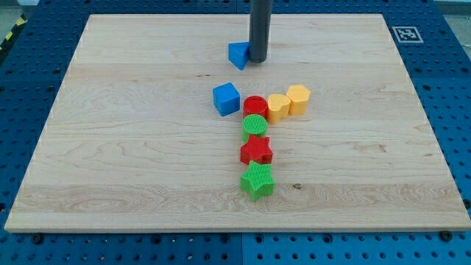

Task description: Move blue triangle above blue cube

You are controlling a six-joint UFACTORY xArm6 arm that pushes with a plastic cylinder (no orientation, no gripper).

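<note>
The blue triangle (pixel 238 54) lies near the view's top centre of the wooden board (pixel 110 147). The blue cube (pixel 227 99) sits below it, a little to the left, with a gap of bare wood between them. My tip (pixel 258 59) stands at the triangle's right side, touching or nearly touching it. The dark rod runs straight up out of the view's top edge.
To the cube's right are a red cylinder (pixel 255 105), a yellow heart-like block (pixel 277 107) and a yellow hexagonal block (pixel 298 99). Below the red cylinder, a green cylinder (pixel 255 126), a red star (pixel 256 152) and a green star (pixel 257 180) form a column.
</note>
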